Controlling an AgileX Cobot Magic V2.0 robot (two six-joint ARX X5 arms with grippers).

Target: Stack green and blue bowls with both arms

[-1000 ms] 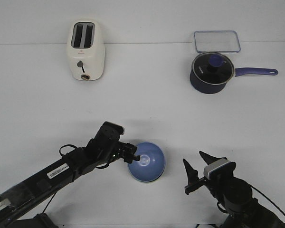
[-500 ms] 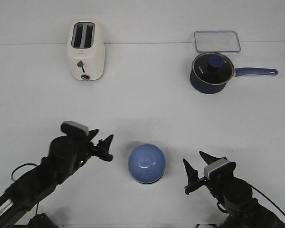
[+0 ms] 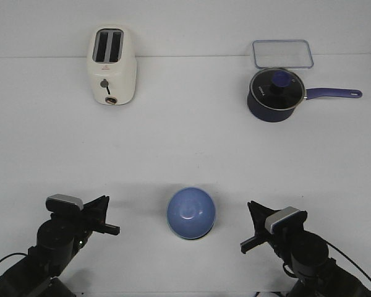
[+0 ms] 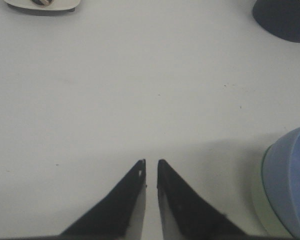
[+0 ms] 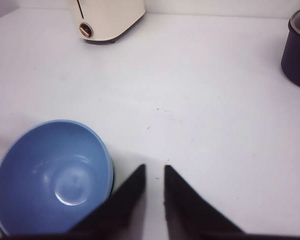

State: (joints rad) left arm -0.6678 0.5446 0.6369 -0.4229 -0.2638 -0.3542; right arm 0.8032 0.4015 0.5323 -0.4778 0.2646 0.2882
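Down at the near edge, the left end effector (image 3: 108, 218) is hanging well above the white worktop (image 3: 185, 142), its pointed black fingers (image 4: 135, 190) drawn almost together with only a thin slit showing between them, and gripping nothing. Across on the other side, the right end effector (image 3: 252, 230) is sitting about as high, its fingers (image 5: 182, 195) likewise nearly pressed together and pinching nothing. Sitting between the two, clear of both, is the blue bowl (image 3: 191, 213), upright and open to the camera, its glossy inside catching the light. The left wrist view is showing a pale green rim (image 4: 257, 200) peeking out beneath it, so the blue bowl is nesting inside the green bowl, and the pair is resting on the worktop near the front centre. From the right wrist view the bowl (image 5: 52, 175) is lying just beside the fingertips, apart from them. Moving farther back, a cream two-slot toaster (image 3: 112, 64) is standing at the far left, lever and dial facing forward. At the far right a dark blue saucepan (image 3: 276, 93) is wearing its glass lid, long handle pointing right, and just behind it a clear rectangular container lid (image 3: 282, 53) is lying flat.
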